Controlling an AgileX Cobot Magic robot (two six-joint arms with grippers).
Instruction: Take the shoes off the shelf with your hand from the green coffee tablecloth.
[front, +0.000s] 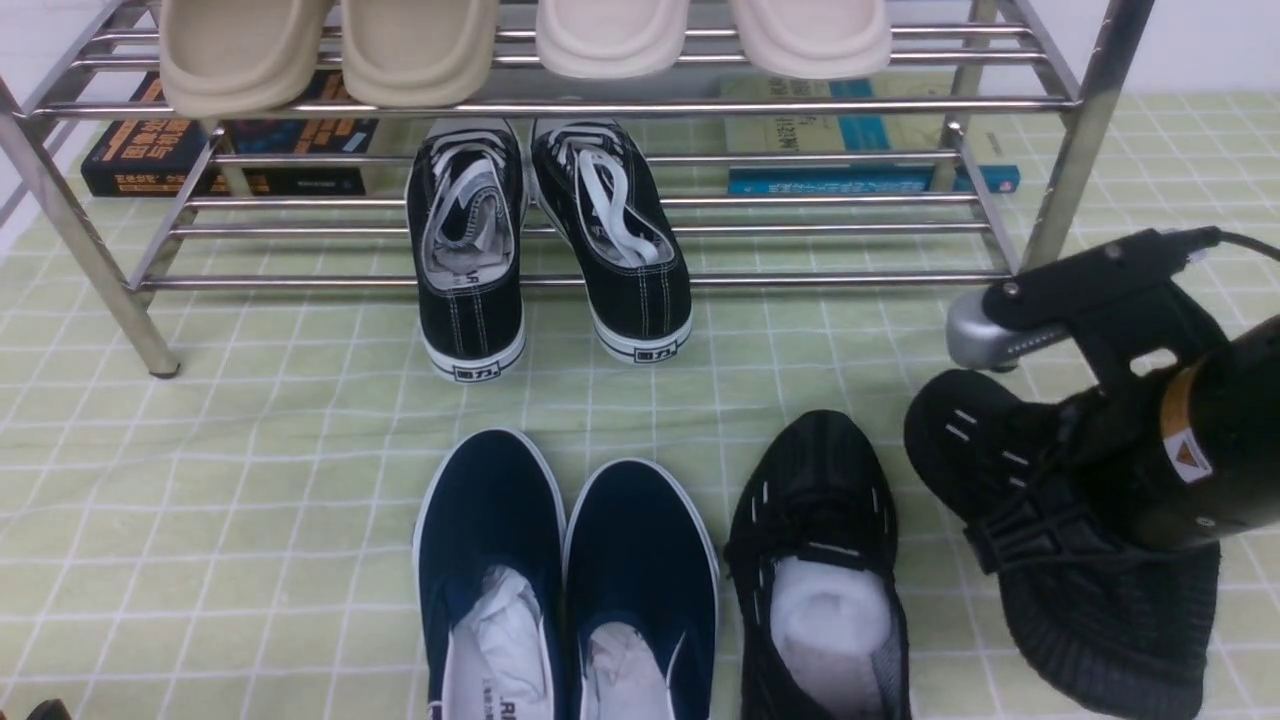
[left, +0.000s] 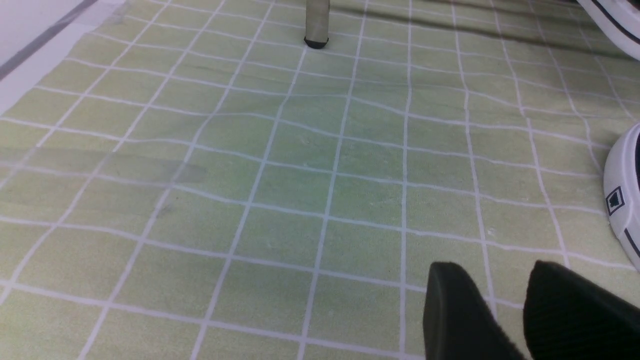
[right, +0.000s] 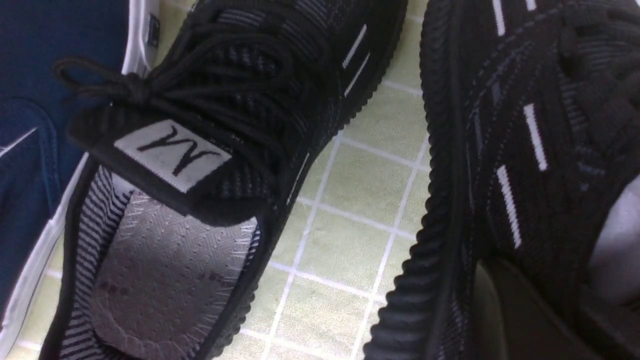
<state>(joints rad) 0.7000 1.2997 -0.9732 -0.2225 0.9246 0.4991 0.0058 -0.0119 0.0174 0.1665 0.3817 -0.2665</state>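
Observation:
My right gripper (front: 1060, 470), black with a silver-grey knuckle and an orange label, is shut on the right black mesh sneaker (front: 1010, 470) at its collar. That sneaker is tilted, toe toward the shelf (front: 800, 280). In the right wrist view one finger (right: 505, 315) lies against the sneaker's side (right: 505, 150); white paper shows inside. The other mesh sneaker (front: 815, 560) stands flat on the green cloth (front: 250, 480), also seen in the right wrist view (right: 210, 125). My left gripper (left: 500, 285) hangs low over bare cloth (left: 300, 175), fingers a little apart and empty.
Navy slip-ons (front: 565, 580) stand left of the mesh sneaker. Black canvas lace-ups (front: 550, 240) sit on the shelf's lower tier, beige slippers (front: 330, 45) on top. Books (front: 230, 150) lie behind. A shelf leg (left: 316, 25) and a white-edged shoe (left: 622, 200) show by my left gripper.

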